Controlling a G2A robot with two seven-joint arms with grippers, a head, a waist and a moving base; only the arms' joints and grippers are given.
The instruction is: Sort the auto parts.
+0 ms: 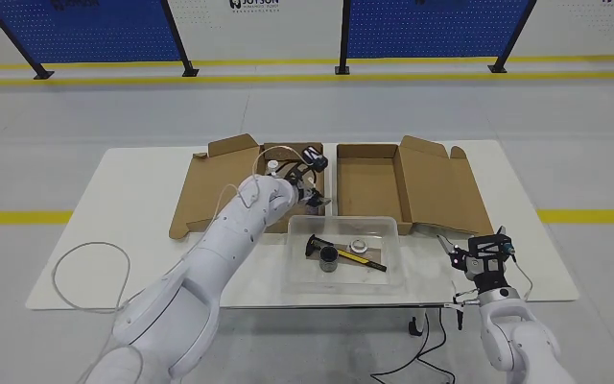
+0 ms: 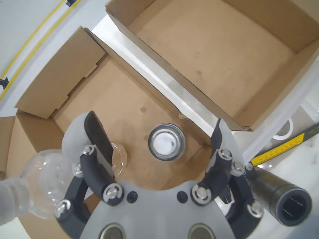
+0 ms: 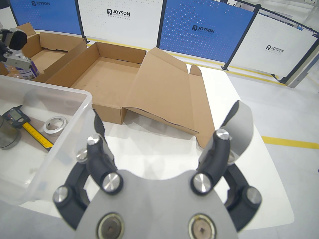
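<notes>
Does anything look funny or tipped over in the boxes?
Yes. A clear plastic bottle stands upright in the left cardboard box, beside an upright jar. It hardly looks like an auto part.

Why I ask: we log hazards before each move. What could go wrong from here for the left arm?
1. The left gripper hangs open above the small can standing upright in the left box; a skewed move might tip it.
2. The clear bulb stands close beside one of its fingers; a sideways shift could knock or crack it.
</notes>
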